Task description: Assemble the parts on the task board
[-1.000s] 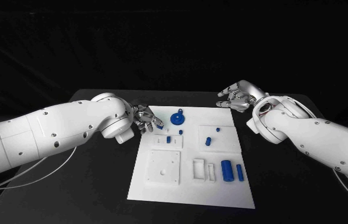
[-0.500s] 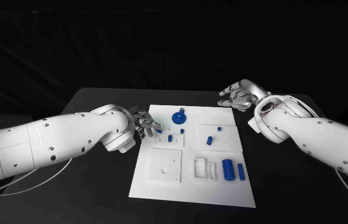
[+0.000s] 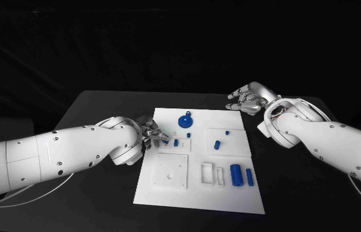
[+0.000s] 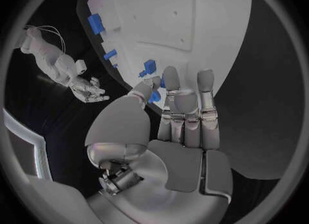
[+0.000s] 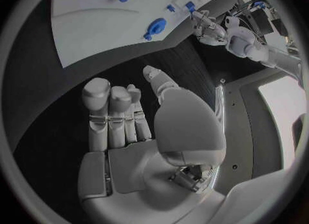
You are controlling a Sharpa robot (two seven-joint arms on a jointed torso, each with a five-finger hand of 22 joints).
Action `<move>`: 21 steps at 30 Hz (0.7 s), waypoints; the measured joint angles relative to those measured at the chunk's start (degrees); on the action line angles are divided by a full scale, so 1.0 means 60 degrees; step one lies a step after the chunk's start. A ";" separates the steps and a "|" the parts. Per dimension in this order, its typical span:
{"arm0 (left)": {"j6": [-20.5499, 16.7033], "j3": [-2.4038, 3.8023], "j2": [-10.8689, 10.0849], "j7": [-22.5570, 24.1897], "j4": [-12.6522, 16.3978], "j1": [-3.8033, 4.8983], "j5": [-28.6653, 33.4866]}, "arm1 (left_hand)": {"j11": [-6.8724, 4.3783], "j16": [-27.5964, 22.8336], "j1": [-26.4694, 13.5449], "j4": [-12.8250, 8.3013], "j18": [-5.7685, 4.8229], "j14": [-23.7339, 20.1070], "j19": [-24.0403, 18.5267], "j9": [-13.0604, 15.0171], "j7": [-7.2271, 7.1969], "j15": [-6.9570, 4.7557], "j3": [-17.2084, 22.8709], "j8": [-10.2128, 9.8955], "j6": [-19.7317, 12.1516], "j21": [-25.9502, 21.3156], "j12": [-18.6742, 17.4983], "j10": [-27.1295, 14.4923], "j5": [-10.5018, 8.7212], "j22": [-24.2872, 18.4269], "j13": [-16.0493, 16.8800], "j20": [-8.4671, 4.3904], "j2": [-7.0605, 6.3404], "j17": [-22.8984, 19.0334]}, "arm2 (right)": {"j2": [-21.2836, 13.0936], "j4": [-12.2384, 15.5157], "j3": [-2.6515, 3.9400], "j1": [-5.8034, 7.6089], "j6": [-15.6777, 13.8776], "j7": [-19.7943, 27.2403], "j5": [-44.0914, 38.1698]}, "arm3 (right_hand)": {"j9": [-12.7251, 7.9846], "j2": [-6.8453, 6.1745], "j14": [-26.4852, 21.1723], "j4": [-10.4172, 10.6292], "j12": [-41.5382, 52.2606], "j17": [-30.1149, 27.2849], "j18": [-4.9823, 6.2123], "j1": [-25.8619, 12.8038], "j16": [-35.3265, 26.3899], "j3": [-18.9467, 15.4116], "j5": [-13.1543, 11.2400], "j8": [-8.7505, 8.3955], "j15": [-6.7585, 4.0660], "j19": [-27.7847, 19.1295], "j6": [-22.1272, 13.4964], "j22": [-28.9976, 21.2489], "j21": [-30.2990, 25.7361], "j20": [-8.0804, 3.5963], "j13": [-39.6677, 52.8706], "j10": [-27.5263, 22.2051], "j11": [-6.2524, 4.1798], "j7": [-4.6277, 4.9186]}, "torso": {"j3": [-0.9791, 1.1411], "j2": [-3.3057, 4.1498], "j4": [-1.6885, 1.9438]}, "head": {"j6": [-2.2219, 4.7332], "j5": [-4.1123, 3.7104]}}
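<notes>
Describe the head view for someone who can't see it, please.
A white rectangular task board lies on a black table, carrying small blue plastic parts, among them a round blue wheel-like piece and a blue cylinder. The robot's silver left hand reaches over the board's left edge; its silver right hand hovers, holding nothing, by the far right corner.

Both arms wear smooth, glossy white shells built from rounded segments, dotted with small dark screws. A thin pale cable loops beneath the left arm [image 3: 68, 154]. The left hand [image 4: 174, 126] and right hand [image 5: 138, 131] are shiny silver, with broad palm plates and segmented, round-tipped fingers [image 4: 205, 85].
</notes>
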 measured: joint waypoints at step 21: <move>-0.0018 0.0001 0.0145 -0.0008 -0.0093 -0.0123 -0.0634 | 0.0003 0.0000 0.0002 0.0024 0.0000 0.0063 0.0000 0.0835 0.0034 0.0005 0.0027 0.0020 0.0035 0.0001 0.0038 0.0003 -0.0019 -0.0002 -0.0002 0.0000 0.0002 0.0018 | -0.0016 0.0008 0.0000 -0.0021 0.0001 0.0000 0.0008 | 0.0000 0.0000 0.0000 0.0000 0.0000 0.0000 0.0000 0.0000 0.0000 0.0000 0.0000 0.0000 0.0000 0.0000 0.0000 -0.0001 0.0000 0.0000 0.0000 0.0000 0.0000 0.0000 | 0.0001 0.0001 -0.0004 | -0.0037 0.0022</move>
